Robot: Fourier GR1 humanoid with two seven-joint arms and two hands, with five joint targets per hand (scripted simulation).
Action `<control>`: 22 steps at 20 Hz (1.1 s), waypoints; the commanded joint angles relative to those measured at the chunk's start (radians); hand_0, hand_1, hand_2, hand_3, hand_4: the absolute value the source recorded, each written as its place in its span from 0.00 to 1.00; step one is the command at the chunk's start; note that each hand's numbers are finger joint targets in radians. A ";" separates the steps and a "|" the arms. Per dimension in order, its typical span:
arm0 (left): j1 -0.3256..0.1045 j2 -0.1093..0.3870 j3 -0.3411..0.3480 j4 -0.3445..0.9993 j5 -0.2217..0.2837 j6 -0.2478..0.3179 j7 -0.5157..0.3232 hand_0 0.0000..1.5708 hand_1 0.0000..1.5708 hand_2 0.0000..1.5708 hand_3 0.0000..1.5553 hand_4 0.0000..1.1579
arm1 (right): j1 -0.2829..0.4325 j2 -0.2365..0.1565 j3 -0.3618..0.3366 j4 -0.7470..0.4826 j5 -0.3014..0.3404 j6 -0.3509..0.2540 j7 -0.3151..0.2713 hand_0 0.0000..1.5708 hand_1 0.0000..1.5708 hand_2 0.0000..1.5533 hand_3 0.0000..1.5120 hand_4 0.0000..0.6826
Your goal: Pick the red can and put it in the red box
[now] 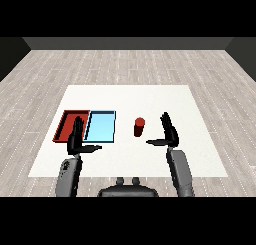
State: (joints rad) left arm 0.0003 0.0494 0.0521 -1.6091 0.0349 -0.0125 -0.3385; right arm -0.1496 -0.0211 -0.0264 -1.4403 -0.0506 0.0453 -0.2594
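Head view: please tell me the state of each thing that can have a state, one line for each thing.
red can: upright on the table, not held, right of both trays.
red tray: flat on the table, no can inside.
light blue tray: flat on the table beside the red tray, nothing inside.
left hand: open, fingers straight, holds nothing.
right hand: open, fingers straight, apart from the can.

Even, soft light; the white table (150,96) is bright, without glare.
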 commanded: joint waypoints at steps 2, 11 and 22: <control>0.025 -0.008 -0.004 -0.030 0.011 -0.008 -0.011 0.00 0.00 0.00 0.00 0.00 | 0.018 -0.038 -0.030 0.032 -0.027 0.053 -0.050 0.00 0.00 0.00 0.00 0.00; 0.004 -0.020 -0.019 -0.027 -0.023 0.026 0.000 0.00 0.00 0.00 0.00 0.00 | 0.048 -0.001 0.006 0.013 -0.025 0.019 -0.048 0.00 0.00 0.00 0.00 0.00; 0.017 -0.013 0.001 0.002 0.005 -0.002 -0.024 0.00 0.00 0.00 0.00 0.00 | -0.141 0.020 -0.002 0.250 -0.061 -0.035 -0.090 0.00 0.00 0.00 0.00 0.00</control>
State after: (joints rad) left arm 0.0160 0.0459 0.0624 -1.6082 0.0431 -0.0212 -0.3724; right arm -0.2611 -0.0174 -0.0482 -1.2294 -0.0973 0.0403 -0.3438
